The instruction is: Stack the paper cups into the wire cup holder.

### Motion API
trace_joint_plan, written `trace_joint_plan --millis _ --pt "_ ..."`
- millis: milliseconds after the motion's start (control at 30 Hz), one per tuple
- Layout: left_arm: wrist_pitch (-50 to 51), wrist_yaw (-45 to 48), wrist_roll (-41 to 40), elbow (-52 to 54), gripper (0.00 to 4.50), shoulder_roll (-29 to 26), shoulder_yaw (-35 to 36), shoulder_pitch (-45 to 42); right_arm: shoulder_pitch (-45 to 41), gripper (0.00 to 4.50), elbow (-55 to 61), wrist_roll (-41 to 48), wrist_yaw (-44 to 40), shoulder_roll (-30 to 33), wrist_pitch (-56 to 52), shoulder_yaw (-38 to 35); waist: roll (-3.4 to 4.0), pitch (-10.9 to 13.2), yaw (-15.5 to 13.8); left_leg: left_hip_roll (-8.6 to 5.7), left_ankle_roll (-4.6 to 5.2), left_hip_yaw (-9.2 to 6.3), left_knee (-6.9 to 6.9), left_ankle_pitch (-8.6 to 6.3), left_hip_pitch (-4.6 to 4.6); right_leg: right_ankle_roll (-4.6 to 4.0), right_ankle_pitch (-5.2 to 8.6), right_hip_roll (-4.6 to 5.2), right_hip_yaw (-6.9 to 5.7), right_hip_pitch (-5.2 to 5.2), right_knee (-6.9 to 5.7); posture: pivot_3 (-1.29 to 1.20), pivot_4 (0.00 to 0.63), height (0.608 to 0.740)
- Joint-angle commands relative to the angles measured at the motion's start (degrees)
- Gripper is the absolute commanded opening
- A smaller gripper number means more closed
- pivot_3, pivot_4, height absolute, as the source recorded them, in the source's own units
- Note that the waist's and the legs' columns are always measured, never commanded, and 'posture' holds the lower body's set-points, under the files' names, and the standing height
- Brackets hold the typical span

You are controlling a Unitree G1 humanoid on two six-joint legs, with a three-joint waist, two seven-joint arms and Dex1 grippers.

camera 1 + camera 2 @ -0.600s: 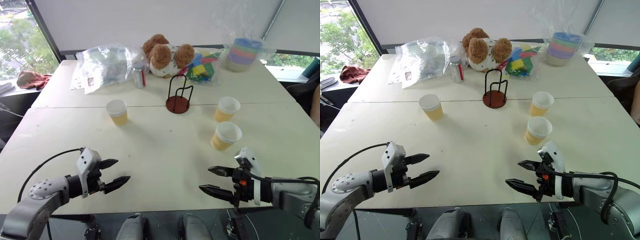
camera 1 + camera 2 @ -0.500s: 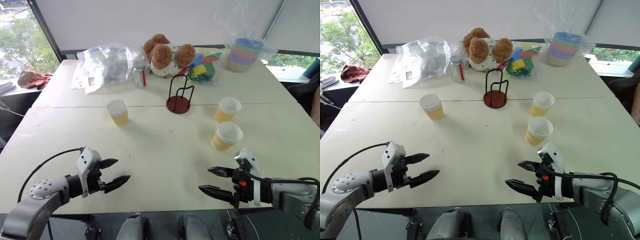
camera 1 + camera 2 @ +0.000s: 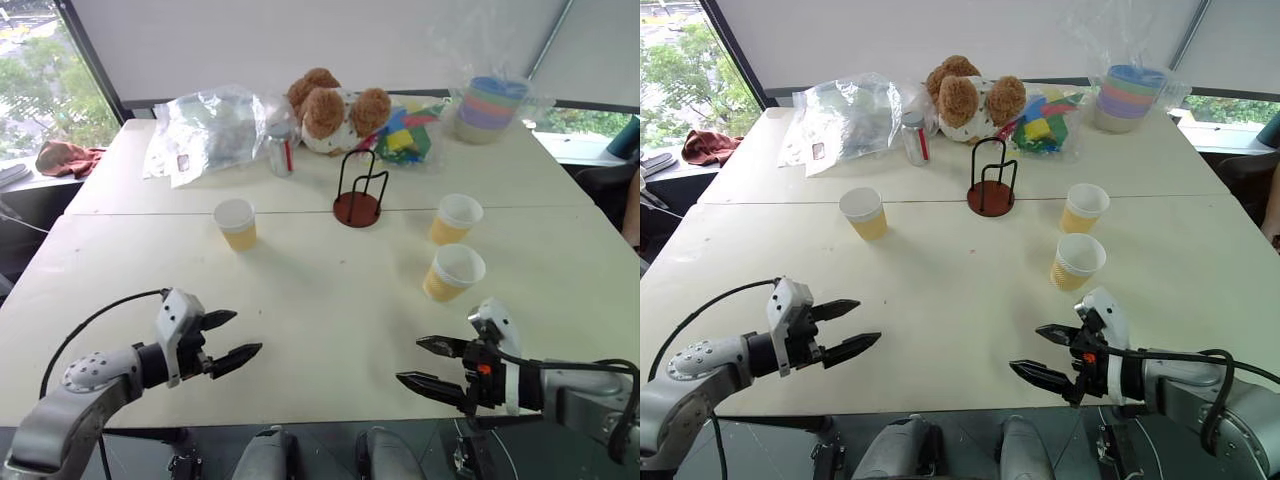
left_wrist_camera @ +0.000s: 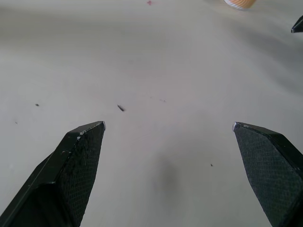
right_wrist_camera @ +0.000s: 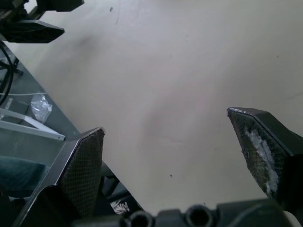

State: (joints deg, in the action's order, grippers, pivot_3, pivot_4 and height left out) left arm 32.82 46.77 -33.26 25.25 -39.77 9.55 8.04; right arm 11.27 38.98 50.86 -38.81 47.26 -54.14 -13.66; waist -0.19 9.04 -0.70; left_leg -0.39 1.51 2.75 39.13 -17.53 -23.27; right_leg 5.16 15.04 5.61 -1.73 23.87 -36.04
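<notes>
Three yellow-tan paper cups stand upright on the cream table: one cup (image 3: pixel 235 223) at mid left, another cup (image 3: pixel 455 218) at right, and a third cup (image 3: pixel 453 272) nearer me on the right. Between them, further back, stands the black wire cup holder (image 3: pixel 358 190) on its reddish-brown disc, with nothing in it. My left gripper (image 3: pixel 240 338) hovers open over the near left of the table, well short of the left cup. Over the near right edge my right gripper (image 3: pixel 422 363) is open too, below the nearest cup. Both hold nothing.
Along the back of the table (image 3: pixel 320 290) lie a clear plastic bag (image 3: pixel 205 125), a small can (image 3: pixel 279 150), a teddy bear (image 3: pixel 330 108), coloured blocks in a bag (image 3: pixel 408 135) and a wrapped pastel cup stack (image 3: pixel 487 103). A reddish cloth (image 3: pixel 62 158) lies off the table's left.
My left gripper has edged slightly forward. The right gripper and the cups have not moved.
</notes>
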Motion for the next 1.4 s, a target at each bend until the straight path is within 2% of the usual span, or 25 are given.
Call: trace_joint_plan --millis 33,233,333,433,533,700,800,933,1067,1400 --pt "-0.19 1.54 -0.99 -0.07 4.47 -0.43 -0.18 -1.71 -1.82 4.50 1.53 1.72 0.83 -0.39 -0.15 0.02 0.00 0.00 0.01 0.00 0.00 0.00 0.00 0.00 0.00 0.00 0.00 0.00 0.00 0.00 0.00 0.00 0.150 0.740" --pt "-1.24 2.66 1.26 -2.67 4.47 -0.37 -2.13 -3.99 -2.06 4.50 2.46 3.26 4.24 -1.07 -1.72 -0.46 0.00 0.00 -0.01 0.00 0.00 0.00 -0.02 0.00 -0.01 0.01 -0.01 -0.01 -0.01 0.03 0.00 0.00 0.150 0.740" --pt "-1.58 4.36 1.46 -3.62 4.47 -1.20 -3.05 -5.62 -3.93 4.50 2.85 8.89 6.74 -1.81 -3.51 -2.57 0.00 0.00 0.02 0.00 0.00 0.00 -0.01 0.00 -0.01 0.01 -0.01 0.00 0.00 0.02 0.00 0.00 0.150 0.740" --pt "-0.95 7.78 1.22 -6.30 4.47 -2.89 -4.38 -11.66 -13.54 4.50 1.45 19.44 13.58 -2.03 -4.66 -4.39 0.02 0.02 0.07 0.00 -0.02 0.00 0.03 0.02 -0.01 -0.03 -0.03 0.00 0.00 0.02 -0.03 0.00 0.150 0.740" --pt "2.05 11.65 -1.00 -9.88 4.47 -5.52 -4.76 -21.98 -31.08 4.50 -4.37 22.03 24.87 -4.54 -6.31 -0.41 -0.03 0.05 0.41 0.00 -0.10 0.00 0.04 0.13 -0.01 -0.20 -0.14 -0.04 0.00 0.08 -0.04 0.00 0.150 0.740" --pt "5.47 16.95 -3.14 -13.98 4.47 -9.57 -4.67 -32.50 -49.25 4.50 -18.52 11.94 36.09 -13.63 -9.29 9.13 -0.04 0.02 1.10 0.01 -0.26 0.04 -0.13 0.29 -0.14 -0.03 -0.28 -0.13 -0.02 0.35 -0.12 0.00 0.150 0.740" --pt "5.62 16.81 -3.18 -15.53 4.47 -9.84 -3.79 -35.35 -54.76 4.50 -29.56 0.42 36.82 -17.59 -5.42 14.58 -0.03 0.03 1.48 0.01 -0.50 0.14 -0.17 0.42 -0.31 0.03 -0.30 -0.16 -0.07 0.52 -0.12 0.00 0.150 0.740" --pt "6.49 14.56 -4.34 -15.73 4.47 -8.18 -1.97 -36.77 -59.32 4.50 -43.61 -10.86 31.74 -21.95 3.84 18.51 -0.03 0.04 1.63 -0.06 -0.29 0.30 -0.05 0.31 -0.49 0.07 -0.31 -0.30 -0.11 0.54 -0.11 0.00 0.150 0.740" --pt "6.54 13.12 -4.35 -13.71 4.47 -7.50 -1.54 -34.09 -65.48 4.50 -58.16 -20.41 24.17 -26.30 15.49 21.51 -0.02 0.04 1.84 -0.07 -0.21 0.39 0.02 0.27 -0.50 0.19 -0.37 -0.35 -0.10 0.54 -0.10 0.00 0.150 0.740" --pt "6.25 8.82 -4.57 -10.65 4.47 -5.70 0.20 -28.63 -73.35 4.50 -74.17 -28.88 16.93 -33.63 25.28 18.99 -0.02 0.05 1.83 0.08 -0.34 0.30 0.01 0.34 -0.47 0.22 -0.39 -0.48 -0.09 0.56 -0.17 0.00 0.150 0.740"
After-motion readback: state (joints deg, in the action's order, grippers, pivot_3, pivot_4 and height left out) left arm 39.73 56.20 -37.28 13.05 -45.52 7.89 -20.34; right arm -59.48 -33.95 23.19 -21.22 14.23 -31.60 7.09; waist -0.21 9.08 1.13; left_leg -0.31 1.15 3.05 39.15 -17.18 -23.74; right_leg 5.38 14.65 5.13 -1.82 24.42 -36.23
